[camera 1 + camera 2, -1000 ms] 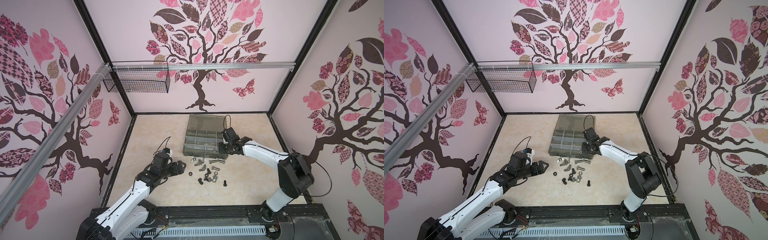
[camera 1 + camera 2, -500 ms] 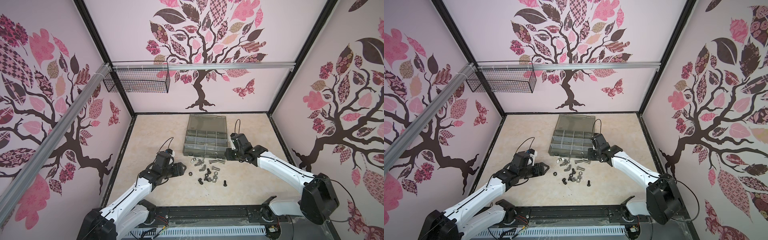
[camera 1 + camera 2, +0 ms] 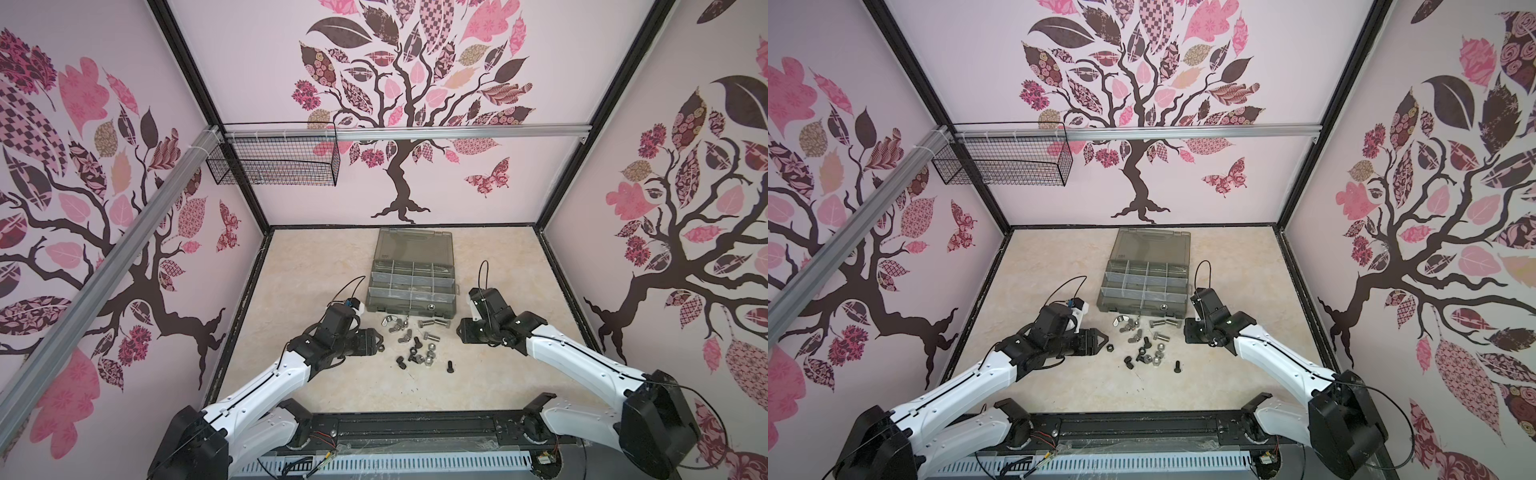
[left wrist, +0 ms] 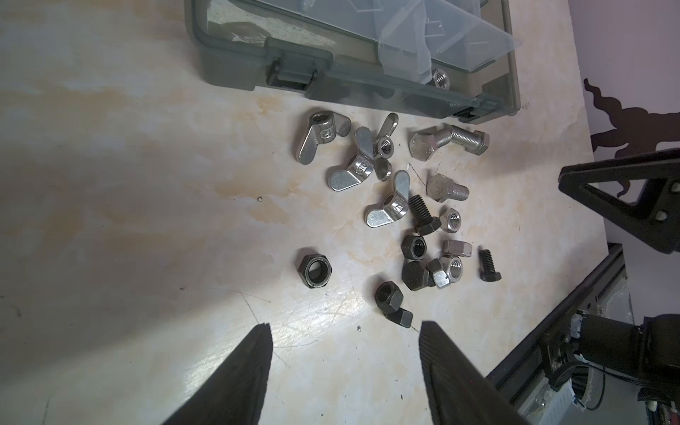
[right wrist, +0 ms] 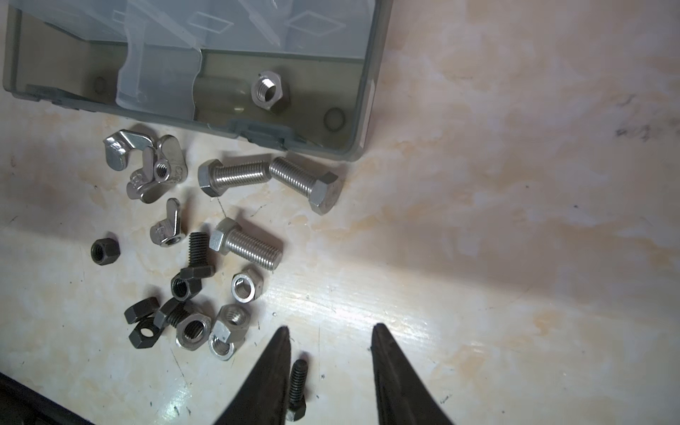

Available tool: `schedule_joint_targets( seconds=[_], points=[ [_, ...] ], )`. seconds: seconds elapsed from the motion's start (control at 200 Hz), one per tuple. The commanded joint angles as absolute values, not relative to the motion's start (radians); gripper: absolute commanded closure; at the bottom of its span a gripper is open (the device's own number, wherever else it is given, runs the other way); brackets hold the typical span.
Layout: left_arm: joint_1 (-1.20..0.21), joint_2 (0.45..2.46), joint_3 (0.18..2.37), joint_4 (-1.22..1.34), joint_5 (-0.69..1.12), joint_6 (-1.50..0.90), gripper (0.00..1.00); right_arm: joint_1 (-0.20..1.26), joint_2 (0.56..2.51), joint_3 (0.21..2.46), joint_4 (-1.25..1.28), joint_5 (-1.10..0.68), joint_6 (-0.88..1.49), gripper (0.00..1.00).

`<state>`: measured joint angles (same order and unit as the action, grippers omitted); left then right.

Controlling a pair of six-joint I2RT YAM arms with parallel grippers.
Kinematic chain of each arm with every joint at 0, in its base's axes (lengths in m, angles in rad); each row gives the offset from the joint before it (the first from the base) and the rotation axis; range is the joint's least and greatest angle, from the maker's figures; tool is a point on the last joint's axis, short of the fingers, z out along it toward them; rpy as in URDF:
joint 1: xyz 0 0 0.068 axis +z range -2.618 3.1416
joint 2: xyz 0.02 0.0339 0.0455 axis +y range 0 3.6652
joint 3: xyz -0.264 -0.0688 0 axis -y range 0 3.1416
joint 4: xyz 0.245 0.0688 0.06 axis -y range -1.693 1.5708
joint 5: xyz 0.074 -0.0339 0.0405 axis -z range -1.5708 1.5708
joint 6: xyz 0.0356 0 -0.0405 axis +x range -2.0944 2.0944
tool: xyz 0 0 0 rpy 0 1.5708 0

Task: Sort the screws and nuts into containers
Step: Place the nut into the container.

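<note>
Marbled tabletop; loose screws and nuts before the organizer case; left gripper and right gripper both spread, empty.

Found the organizer case on the tabletop, at the middle toward the back wall, with the lid behind the compartments. Noted a single nut in the near right compartment. Saw the loose screws and nuts scattered just before the case, wing nuts nearest it on the left, a stray nut apart to the left. Found the left pincer left of the scatter and the right pincer right of it.
</note>
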<state>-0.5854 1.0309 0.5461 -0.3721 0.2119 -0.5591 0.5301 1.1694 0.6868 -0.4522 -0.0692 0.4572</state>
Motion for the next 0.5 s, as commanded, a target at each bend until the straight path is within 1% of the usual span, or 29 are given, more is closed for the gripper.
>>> schedule_joint_targets(
  seconds=[0.0, 0.25, 0.385, 0.495],
  points=[
    [-0.590, 1.045, 0.565, -0.315, 0.204, -0.582, 0.33, 0.533, 1.122, 0.676, -0.463, -0.101, 0.475, 0.61],
    [-0.592, 1.056, 0.583, -0.328, 0.204, -0.565, 0.33, 0.541, 1.083, 0.625, -0.429, -0.131, 0.500, 0.61],
    [-0.591, 1.032, 0.574, -0.365, 0.200, -0.583, 0.32, 0.581, 1.096, 0.638, -0.427, -0.135, 0.515, 0.61],
    [-0.591, 0.997, 0.550, -0.362, 0.187, -0.592, 0.32, 0.641, 1.104, 0.655, -0.439, -0.095, 0.520, 0.61]
  ],
)
